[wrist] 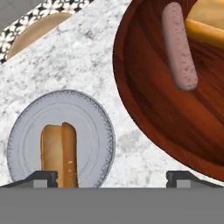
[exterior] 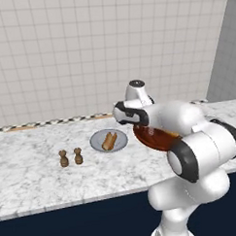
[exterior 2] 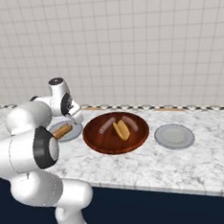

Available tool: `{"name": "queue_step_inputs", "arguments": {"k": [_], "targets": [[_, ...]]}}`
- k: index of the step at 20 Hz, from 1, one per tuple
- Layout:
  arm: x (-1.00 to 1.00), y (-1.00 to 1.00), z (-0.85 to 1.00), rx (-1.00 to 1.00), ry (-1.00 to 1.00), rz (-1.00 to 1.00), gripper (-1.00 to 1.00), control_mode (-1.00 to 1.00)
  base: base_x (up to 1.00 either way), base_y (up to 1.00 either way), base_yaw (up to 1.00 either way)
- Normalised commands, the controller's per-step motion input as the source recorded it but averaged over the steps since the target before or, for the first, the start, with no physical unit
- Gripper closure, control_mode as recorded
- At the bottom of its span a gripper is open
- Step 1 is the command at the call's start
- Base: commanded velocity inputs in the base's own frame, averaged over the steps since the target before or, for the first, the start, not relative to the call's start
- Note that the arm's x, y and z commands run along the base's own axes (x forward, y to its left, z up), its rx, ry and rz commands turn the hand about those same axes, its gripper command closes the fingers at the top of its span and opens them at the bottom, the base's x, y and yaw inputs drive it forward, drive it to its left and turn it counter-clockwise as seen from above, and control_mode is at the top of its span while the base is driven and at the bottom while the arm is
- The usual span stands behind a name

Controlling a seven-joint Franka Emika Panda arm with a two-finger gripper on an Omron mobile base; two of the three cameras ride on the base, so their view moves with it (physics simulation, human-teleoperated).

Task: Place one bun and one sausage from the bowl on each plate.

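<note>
One bun of the two lies on the left plate, low and left in the hand view, long and golden with a split down its middle; no sausage is with it. Just below it, at the bottom edge of that view, the gripper shows its two dark finger tips set wide apart with nothing between them, so it is open and empty. In the right base view the gripper hangs over the gap between this plate and the bowl, left of centre. Beyond the plate, the bowl takes up the upper right of the hand view, and it sits mid-frame in the right base view, just beside the left plate. It holds two pinkish sausages, one on each side of the second bun. Right of the bowl in the right base view lies the other plate, bare and grey, near the bowl but not touching it. By my judgement roughly a quarter of the task is done: a sausage is owed to the left plate, and a bun and a sausage to the right one. Two small brown shakers stand on the marble counter at the left of the left base view, apart from the plates.
</note>
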Motion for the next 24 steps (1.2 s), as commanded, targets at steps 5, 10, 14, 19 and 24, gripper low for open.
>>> {"name": "queue_step_inputs", "arguments": {"k": [5,10,14,19,24], "targets": [[-0.06,-1.00,-0.03,0.00,0.13,0.01,-1.00,-1.00,0.00,0.00,0.00],[0.56,-1.00,-0.19,0.00,0.18,0.09,-1.00,-1.00,0.00,0.00,0.00],[0.19,-0.45,-0.35,-0.08,0.15,0.09,-1.00,-1.00,0.00,0.00,0.00],[0.32,0.15,-0.62,-0.22,0.04,0.00,-1.00,-1.00,0.00,0.00,0.00],[0.23,0.00,-0.37,-0.04,-0.27,0.00,-1.00,-1.00,0.00,0.00,0.00]]}}
